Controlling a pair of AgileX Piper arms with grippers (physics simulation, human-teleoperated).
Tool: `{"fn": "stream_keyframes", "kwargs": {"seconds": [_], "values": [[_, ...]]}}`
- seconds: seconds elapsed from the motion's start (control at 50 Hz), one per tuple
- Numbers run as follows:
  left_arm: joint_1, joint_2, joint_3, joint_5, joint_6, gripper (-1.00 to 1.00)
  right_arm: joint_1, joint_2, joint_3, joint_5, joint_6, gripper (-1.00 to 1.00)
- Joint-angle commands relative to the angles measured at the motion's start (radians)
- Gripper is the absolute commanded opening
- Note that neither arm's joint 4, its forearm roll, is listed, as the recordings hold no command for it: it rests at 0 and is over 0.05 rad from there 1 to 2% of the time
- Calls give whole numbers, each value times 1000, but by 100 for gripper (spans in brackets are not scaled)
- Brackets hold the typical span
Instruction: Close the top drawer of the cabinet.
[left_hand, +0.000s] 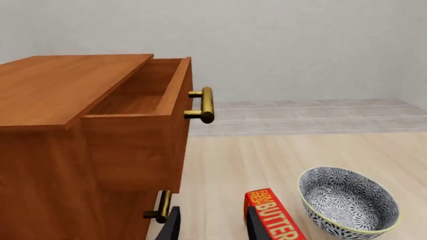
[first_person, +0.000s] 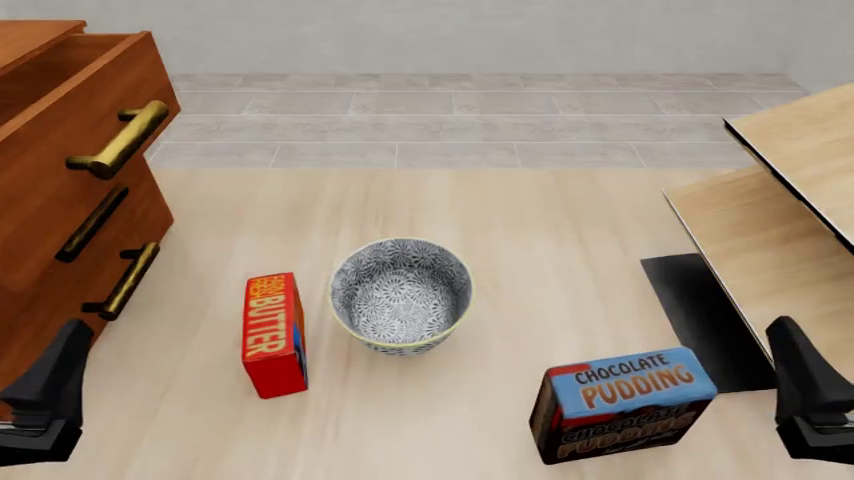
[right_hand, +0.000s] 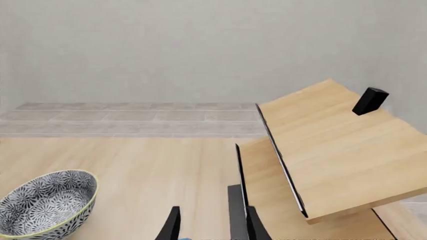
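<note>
The cabinet (left_hand: 67, 85) is a reddish-brown wooden chest on the left. Its top drawer (left_hand: 133, 145) is pulled well out, showing an empty inside, with a brass bar handle (left_hand: 203, 105) on its front. In the front view the cabinet (first_person: 34, 300) fills the left edge. There the top drawer (first_person: 60, 120) juts out past the two lower ones. My left gripper (left_hand: 213, 227) is open and empty, low beside the cabinet and short of the drawer front. It shows in the front view as the left gripper (first_person: 51, 390). My right gripper (right_hand: 213, 230) is open and empty at the right gripper (first_person: 807, 395) spot, far from the cabinet.
A red butter box (first_person: 274, 335) and a patterned bowl (first_person: 400, 295) lie in the middle of the table. A chocolate pudding box (first_person: 625, 400) stands near my right gripper. Pale wood furniture (first_person: 774, 220) rises at the right. A lower drawer handle (left_hand: 160, 206) is close to my left fingers.
</note>
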Motion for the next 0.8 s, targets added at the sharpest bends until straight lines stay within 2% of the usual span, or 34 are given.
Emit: {"fn": "stream_keyframes", "kwargs": {"seconds": [0.02, 0.16, 0.18, 0.36, 0.44, 0.48, 0.56, 0.64, 0.68, 0.72, 0.76, 0.8], "values": [[26, 36, 1, -14, 10, 100, 0, 27, -10, -7, 23, 100], [21, 12, -1, -3, -12, 100, -2, 30, -6, -11, 20, 100], [18, 35, 0, -16, -35, 100, -4, 43, -3, -21, 24, 100], [-23, -8, -27, 16, -11, 100, -5, 85, 5, -63, 33, 100], [-44, -6, -46, 6, 51, 100, -5, 100, 7, -77, 36, 100], [-25, 58, -46, -48, 92, 100, -2, 105, 7, -79, 40, 100], [-29, 104, -63, -89, 80, 100, -3, 115, 8, -89, 39, 100], [-28, 132, -81, -116, 103, 100, -4, 144, 8, -113, 43, 100], [-31, 130, -86, -129, 148, 100, -6, 157, 8, -125, 41, 100], [-33, 152, -99, -145, 151, 100, -5, 160, 8, -127, 40, 100], [-45, 150, -105, -160, 194, 100, -2, 156, 8, -121, 42, 100], [-46, 164, -110, -173, 203, 100, -1, 151, 8, -117, 41, 100]]}}
